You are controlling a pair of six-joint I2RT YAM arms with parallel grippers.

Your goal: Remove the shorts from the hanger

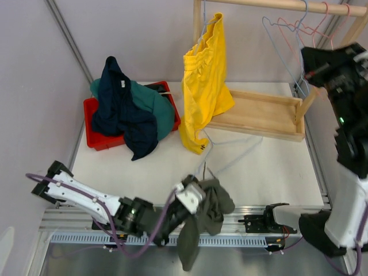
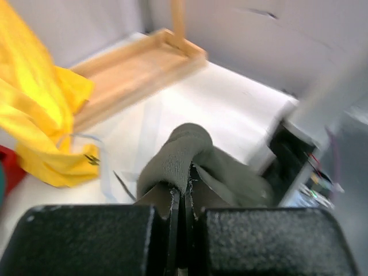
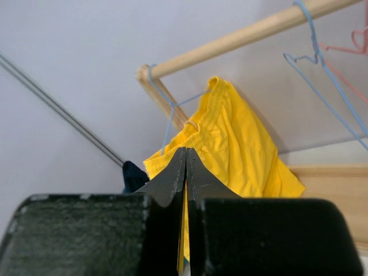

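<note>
The bright yellow shorts [image 1: 204, 86] hang on a blue hanger [image 3: 170, 118] at the left end of the wooden rail [image 1: 276, 4]; they also show in the right wrist view [image 3: 241, 149]. My left gripper [image 1: 198, 202] is shut on the olive-grey shorts [image 1: 213, 207], which drape over the table's near edge; its jaws pinch a fold of them [image 2: 175, 158]. Navy shorts [image 1: 121, 103] and teal shorts [image 1: 158, 106] lie heaped in a red bin [image 1: 92, 135]. My right gripper [image 1: 310, 60] is shut and empty, raised at the right, well away from the yellow shorts.
Empty blue and red hangers [image 1: 296, 29] hang on the rail at the right. The rack's wooden base tray [image 1: 264, 118] stands at the back right. A loose light blue hanger [image 1: 230, 150] is falling towards the white table before it. A metal rail [image 1: 75, 221] runs along the near edge.
</note>
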